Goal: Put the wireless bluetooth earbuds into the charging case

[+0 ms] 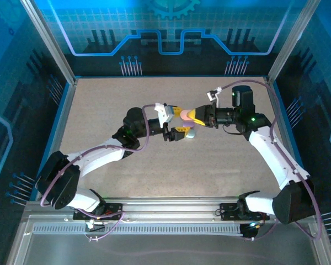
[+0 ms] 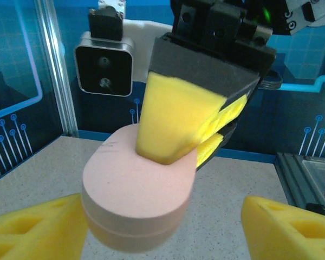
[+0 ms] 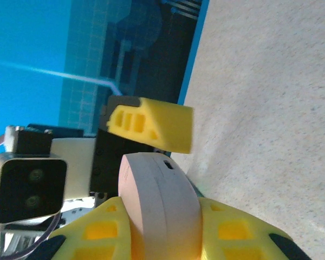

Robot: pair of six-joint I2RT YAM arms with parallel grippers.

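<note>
right gripper is clamping the charging case: one yellow pad is pressing on the top face, the other is sitting under it, jaws closed down onto the case. It's sitting near mid-table, a touch toward 1 o'clock in the top view

left gripper is standing wide open and gripping nothing. Its wedge fingers are sitting at 8 and 4 o'clock of the case in its own wrist view. Can't tell whether the 8 o'clock one is touching the case wall

materials: case is a smooth matte pale-pink pebble with a seam running round the wall, lid looking closed. Pads are porous yellow foam wedges with rectangular cut-outs, on black mounts. Table is speckled beige, grainy

hard to read: right gripper is covering part of the case in the top view, with a good part of its pink face showing. A small pale blob is lying at 6 o'clock of it, too small to tell whether it's one of the earbuds

view differences: right wrist view is showing the case edge-on, with a small dark slot on the rim and one left finger at 12 o'clock. Left wrist view is showing the broad face, plus the right wrist camera at 11 o'clock
</note>
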